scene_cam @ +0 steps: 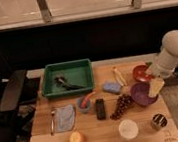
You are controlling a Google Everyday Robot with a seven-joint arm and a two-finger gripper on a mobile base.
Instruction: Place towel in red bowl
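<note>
The biggest thing here is the long light-brown wooden table [103, 140]. Next is the fat white robot arm [177, 49], which reaches in from the right side. Then comes the deep green plastic tray [84, 74] at the back left of the table, with some dark tools lying in it. The round, deep purple bowl [142, 93] sits near the right edge. The towel [65, 117] is a thin, soft, light blue-grey cloth. It lies flat on the left part of the table, in front of the tray and well apart from the arm. A thin grey spoon-like thing [53, 121] lies just beside its left edge. The small, shallow, bright red bowl [141, 72] is at the back right, just behind the purple bowl. The white gripper [156, 87] hangs high above the table, to the right of the red bowl, with its fingers spread wide and nothing in them. I think the towel will be very light and floppy, not slippery, and it cannot break. Because it lies so flat, the best place to pinch is from above, near the middle or on a wrinkle, away from the spoon-like thing. It will likely hang down when lifted, so it should be carried high over the other things. It could flop over the rim of the little red bowl.
</note>
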